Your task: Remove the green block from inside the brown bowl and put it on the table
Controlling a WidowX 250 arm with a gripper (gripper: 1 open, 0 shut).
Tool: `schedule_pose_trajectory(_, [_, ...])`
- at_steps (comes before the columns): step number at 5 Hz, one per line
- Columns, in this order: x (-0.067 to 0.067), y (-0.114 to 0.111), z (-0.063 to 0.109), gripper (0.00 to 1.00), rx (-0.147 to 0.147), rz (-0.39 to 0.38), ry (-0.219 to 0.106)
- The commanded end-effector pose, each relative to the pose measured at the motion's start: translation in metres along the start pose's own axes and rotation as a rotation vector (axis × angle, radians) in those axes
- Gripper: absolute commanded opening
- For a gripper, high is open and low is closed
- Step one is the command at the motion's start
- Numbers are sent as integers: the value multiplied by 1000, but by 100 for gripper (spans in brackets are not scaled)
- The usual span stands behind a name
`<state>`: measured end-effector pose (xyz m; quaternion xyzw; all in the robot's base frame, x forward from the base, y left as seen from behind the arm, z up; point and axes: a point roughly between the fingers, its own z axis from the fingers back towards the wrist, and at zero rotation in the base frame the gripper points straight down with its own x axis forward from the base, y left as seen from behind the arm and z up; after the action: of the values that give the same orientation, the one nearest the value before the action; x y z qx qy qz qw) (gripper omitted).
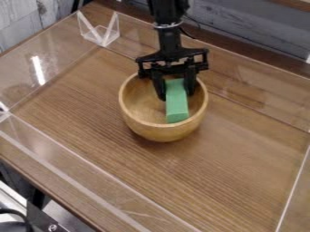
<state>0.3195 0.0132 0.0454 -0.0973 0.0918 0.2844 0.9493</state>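
Observation:
The brown bowl (137, 120) sits on the table (230, 177), a little behind the middle. Inside it the green block (179, 103) leans tilted, its lower end on the bowl's floor and its upper end toward the back rim. My black gripper (169, 89) reaches steeply down into the bowl from behind and is shut on the block's upper end. Its dark fingers (160, 88) hide part of the block's top.
Clear plastic panels (36, 68) edge the tabletop on the left, front and right. A small clear plastic stand (97, 29) is at the back left. A grey plank wall runs behind the table.

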Motion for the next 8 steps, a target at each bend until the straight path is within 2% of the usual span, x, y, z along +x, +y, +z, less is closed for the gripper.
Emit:
schedule_pose_trajectory(1, [2, -15, 24, 0, -35, -46, -76])
schedule_pose_trajectory(8, [-8, -36, 25, 0, -41, -139, -59])
